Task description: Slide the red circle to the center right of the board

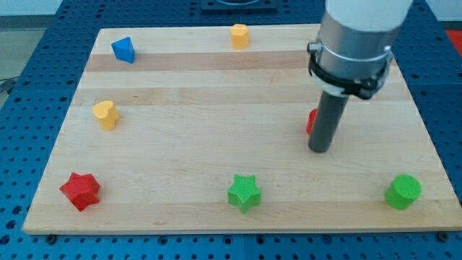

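Note:
The red circle (311, 121) shows only as a small red sliver at the view's right of centre; the dark rod hides most of it. My tip (319, 150) rests on the wooden board (216, 87), just in front of and slightly to the view's right of the red circle, touching or nearly touching it. The arm's grey wrist hangs above it at the view's top right.
A blue triangle (123, 50) and a yellow hexagon (240, 35) lie near the view's top. A yellow heart (105, 114) is at the left. A red star (80, 191), a green star (244, 192) and a green circle (402, 191) line the bottom edge.

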Robot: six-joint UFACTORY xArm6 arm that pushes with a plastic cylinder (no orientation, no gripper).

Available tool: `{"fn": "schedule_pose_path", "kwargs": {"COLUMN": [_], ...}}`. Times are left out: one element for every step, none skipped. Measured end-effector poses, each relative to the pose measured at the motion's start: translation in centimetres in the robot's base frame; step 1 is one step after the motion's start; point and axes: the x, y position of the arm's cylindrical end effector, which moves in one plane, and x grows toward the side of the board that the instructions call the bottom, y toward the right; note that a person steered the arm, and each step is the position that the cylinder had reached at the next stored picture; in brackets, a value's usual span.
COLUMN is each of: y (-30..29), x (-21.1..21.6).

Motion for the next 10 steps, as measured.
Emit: {"fn": "schedule_pose_path", "kwargs": {"y": [0.0, -0.8, -3.8, -5.1, -4.4, -3.0, 0.7, 3.6, 5.6, 6.2], "x": [-3.3, -3.3, -5.3, -6.2, -9.6, -7.7, -6.5, -6.2, -6.2, -5.8]}}
